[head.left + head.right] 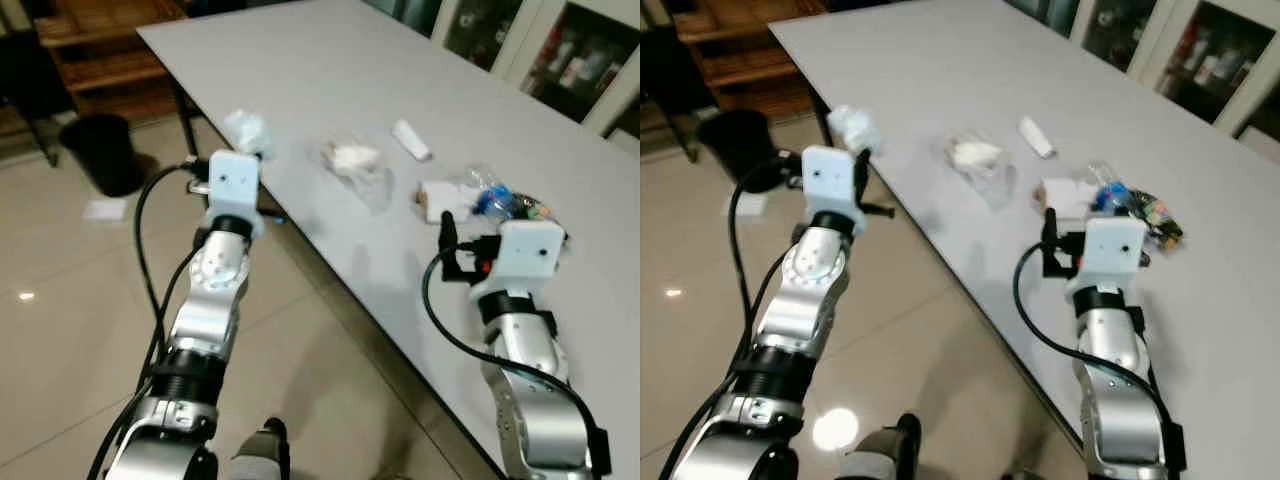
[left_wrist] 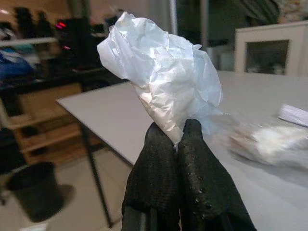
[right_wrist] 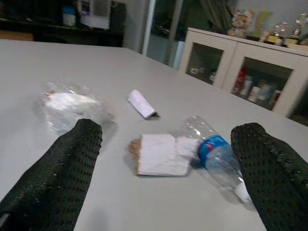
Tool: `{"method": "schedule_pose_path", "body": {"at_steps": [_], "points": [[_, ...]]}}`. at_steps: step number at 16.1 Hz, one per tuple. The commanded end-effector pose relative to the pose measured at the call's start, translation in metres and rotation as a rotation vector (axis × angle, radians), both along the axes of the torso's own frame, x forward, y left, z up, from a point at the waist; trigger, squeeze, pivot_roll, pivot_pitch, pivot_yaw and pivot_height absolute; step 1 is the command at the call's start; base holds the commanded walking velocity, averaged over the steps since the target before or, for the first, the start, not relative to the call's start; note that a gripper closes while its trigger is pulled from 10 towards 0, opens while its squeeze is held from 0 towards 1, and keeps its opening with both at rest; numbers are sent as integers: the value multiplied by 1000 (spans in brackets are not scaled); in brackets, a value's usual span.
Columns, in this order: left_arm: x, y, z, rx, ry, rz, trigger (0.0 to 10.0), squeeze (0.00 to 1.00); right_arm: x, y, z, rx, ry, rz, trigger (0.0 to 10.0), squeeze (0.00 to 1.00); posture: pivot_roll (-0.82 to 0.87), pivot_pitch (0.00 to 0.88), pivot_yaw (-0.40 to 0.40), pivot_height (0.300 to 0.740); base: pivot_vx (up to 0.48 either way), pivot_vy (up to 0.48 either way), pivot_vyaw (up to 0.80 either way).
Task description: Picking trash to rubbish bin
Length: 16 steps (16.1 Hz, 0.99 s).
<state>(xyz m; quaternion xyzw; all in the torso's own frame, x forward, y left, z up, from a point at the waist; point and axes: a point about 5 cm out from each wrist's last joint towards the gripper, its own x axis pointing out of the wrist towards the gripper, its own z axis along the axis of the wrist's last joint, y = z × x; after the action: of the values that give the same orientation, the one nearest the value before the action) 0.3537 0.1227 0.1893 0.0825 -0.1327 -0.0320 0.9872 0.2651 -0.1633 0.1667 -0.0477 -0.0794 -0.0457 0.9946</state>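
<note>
Nearest to us, our left gripper point(image 2: 179, 132) is pinched tight on a crumpled wad of white tissue paper point(image 2: 161, 79), which stands up out of the fingertips and is held in the air just off the near edge of the long pale grey table point(image 1: 420, 60). The move ahead turns on the round black rubbish bin point(image 1: 103, 150): it stands on the tiled floor beyond the table's near edge, close to the table leg at the far corner, so from the wad it lies outward from the table, farther on and lower down. We judge the left arm far the nearer to the bin, and the carry calls for a swing away from the table before letting go. Over the table, our right gripper point(image 3: 168, 161) hangs with its fingers spread wide and empty. Just past it on the table lie a flat white paper piece with a brown edge point(image 3: 161, 153) and, touching it, a crushed clear plastic bottle with a blue label point(image 3: 215, 151). Farther along the table lie a clear plastic bag with white stuffing point(image 3: 67, 103) and a small white rolled scrap point(image 3: 140, 103).
</note>
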Motion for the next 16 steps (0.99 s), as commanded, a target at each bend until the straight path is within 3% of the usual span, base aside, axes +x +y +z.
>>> {"method": "schedule_pose_path", "body": {"at_steps": [1, 10, 16], "points": [[1, 3, -1, -4, 18, 5, 0, 0, 0, -2, 2, 11, -17, -6, 10000, 0, 199, 141, -57, 740, 394, 274, 0], [2, 1, -3, -18, 39, 2, 0, 0, 1, 0, 6, 6, -38, -2, 10000, 0, 198, 141, -57, 740, 395, 271, 0], [2, -1, -7, -6, 57, 1, 0, 0, 6, 3, 11, 2, -54, 12, 10000, 0, 198, 141, -57, 740, 0, 0, 0]]}}
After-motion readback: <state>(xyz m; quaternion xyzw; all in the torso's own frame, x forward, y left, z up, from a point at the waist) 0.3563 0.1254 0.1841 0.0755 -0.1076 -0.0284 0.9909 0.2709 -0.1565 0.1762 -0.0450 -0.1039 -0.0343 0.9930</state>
